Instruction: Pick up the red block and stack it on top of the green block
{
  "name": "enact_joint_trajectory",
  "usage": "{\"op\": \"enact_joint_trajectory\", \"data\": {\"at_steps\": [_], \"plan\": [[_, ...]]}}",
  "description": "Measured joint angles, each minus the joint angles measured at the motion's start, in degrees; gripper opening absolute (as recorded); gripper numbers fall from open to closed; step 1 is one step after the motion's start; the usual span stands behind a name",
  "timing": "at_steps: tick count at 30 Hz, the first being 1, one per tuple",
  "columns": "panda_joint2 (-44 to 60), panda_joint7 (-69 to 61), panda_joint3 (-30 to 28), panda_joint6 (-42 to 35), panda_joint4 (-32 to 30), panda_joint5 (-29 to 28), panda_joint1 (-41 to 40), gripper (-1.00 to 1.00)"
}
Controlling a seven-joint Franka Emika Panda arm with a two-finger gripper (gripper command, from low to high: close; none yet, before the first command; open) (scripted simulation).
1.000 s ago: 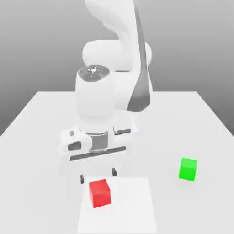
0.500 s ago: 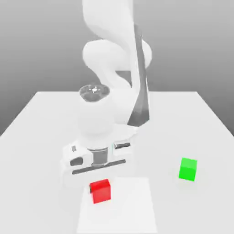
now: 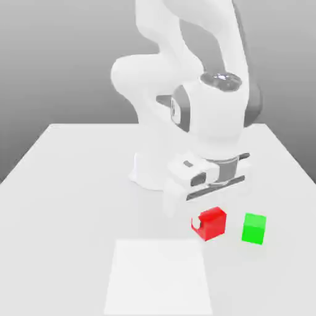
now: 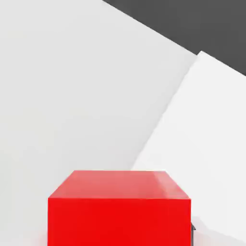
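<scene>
While gripper (image 3: 208, 227) clamps red block (image 3: 212, 222) beside green block (image 3: 253, 228), you've 1 step left: stacking.

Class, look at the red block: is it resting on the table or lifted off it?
Lifted. The gripper is shut on the red block, which hangs tilted above the table, beside the green block, not on it.
</scene>
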Motion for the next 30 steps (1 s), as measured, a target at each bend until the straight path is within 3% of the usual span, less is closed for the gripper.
{"op": "enact_joint_trajectory", "data": {"at_steps": [9, 12, 16, 17, 23, 30], "plan": [[-4.6, 6.7, 9.1, -1.9, -2.4, 4.8, 10.1, -1.00], [-0.2, 9.2, 10.1, 2.4, -2.4, 2.3, 9.8, -1.00], [7.9, 14.7, 9.0, 9.9, -2.1, -5.3, 9.0, -1.00], [9.1, 15.7, 8.6, 11.0, -2.1, -6.7, 9.3, 1.00], [9.7, 16.1, 8.3, 11.5, -2.1, -7.3, 9.5, 1.00], [-2.1, 9.1, 7.7, 0.6, -2.5, 2.7, 12.6, 1.00]]}}
